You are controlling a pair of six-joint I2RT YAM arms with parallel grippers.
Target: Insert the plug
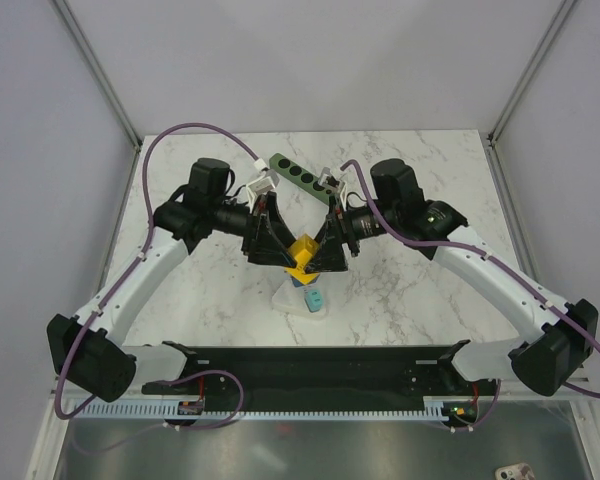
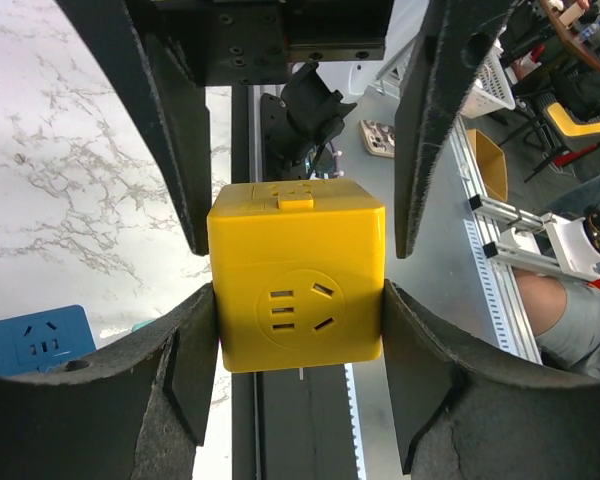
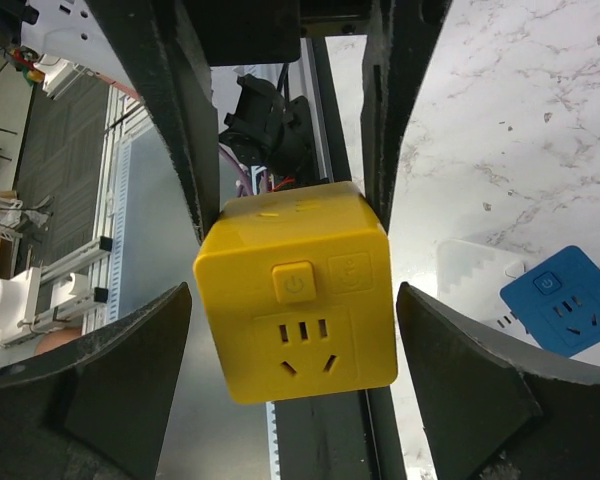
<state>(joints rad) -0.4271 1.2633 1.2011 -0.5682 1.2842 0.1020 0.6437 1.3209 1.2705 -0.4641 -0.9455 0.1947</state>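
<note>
While left jaws clamp yellow cube (image 2: 298, 285), right jaws gapped either side

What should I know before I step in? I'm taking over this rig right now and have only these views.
Left gripper: shut on the yellow socket cube, held above the table.
Right gripper: open, fingers either side of the cube with gaps.
Green power strip: far side of the table. Blue cube and a white piece lie below the grippers.
Done: yellow cube picked up.
Left: the yellow cube isn't plugged in yet.
</note>
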